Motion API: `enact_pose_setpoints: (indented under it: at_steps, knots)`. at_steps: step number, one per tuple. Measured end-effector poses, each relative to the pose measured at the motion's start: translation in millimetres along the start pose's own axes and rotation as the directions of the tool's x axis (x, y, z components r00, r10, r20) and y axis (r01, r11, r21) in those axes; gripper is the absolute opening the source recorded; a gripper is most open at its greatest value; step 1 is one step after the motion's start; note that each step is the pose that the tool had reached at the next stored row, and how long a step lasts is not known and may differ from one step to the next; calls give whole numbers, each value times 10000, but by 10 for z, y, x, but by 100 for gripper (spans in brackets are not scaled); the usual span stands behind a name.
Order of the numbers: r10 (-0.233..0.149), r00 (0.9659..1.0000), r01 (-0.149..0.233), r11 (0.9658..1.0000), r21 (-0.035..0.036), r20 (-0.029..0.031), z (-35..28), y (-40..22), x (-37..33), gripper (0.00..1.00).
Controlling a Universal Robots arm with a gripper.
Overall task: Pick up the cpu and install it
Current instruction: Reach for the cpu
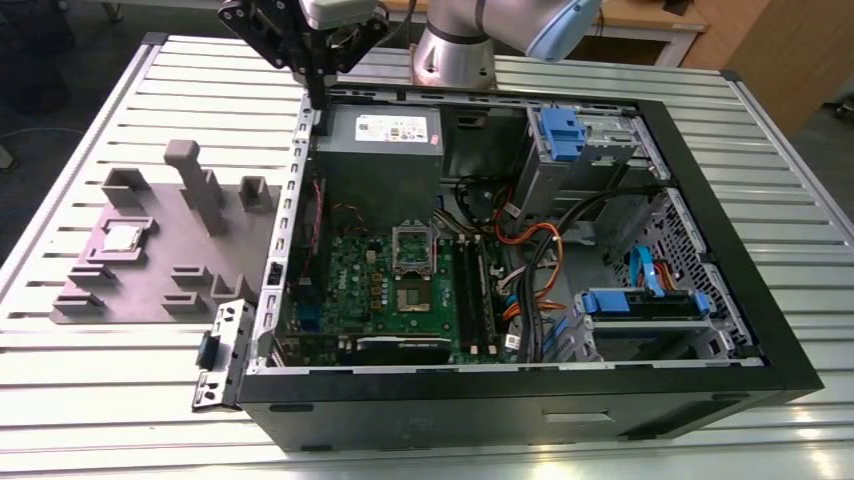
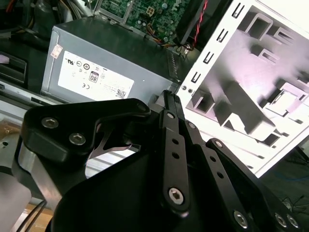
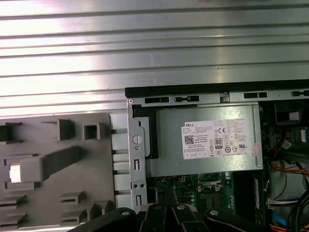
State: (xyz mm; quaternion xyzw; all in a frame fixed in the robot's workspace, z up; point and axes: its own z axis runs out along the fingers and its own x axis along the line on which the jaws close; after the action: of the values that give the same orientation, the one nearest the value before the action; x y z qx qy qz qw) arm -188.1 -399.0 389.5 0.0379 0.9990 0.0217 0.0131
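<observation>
Jaws clenched on nothing by the white-labelled power supply (image 1: 378, 150); the cpu (image 1: 123, 236) lies well apart on the grey tray (image 1: 140, 288).

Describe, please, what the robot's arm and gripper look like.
The arm is a silver-grey tube with a pale blue joint cap. The gripper is matt black, made of flat linked bars joined by silver bolts on a rounded black body.
</observation>
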Motion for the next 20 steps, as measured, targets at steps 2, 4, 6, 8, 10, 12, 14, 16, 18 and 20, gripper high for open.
enact_pose_setpoints:
  at_steps: [2,4,6,8,10,12,14,16,18,20]
  knots:
    - [0,10000,0,10000,0,0,0,-2,26,11]
    - [0,10000,0,10000,0,1,0,-3,44,11]
    - [0,10000,0,10000,-1,1,1,-5,60,11]
    - [0,10000,0,10000,-1,1,1,-6,75,11]
    - [-1,10000,1,10000,-1,1,1,-7,92,11]
    - [0,10000,0,10000,-1,1,2,-9,105,11]
    - [0,10000,0,10000,-1,1,2,-10,118,11]
    - [0,10000,0,10000,0,0,2,-10,130,11]
    - [0,10000,0,10000,0,0,2,-11,137,11]
    - [-2,10000,2,10000,1,-1,2,-11,137,11]
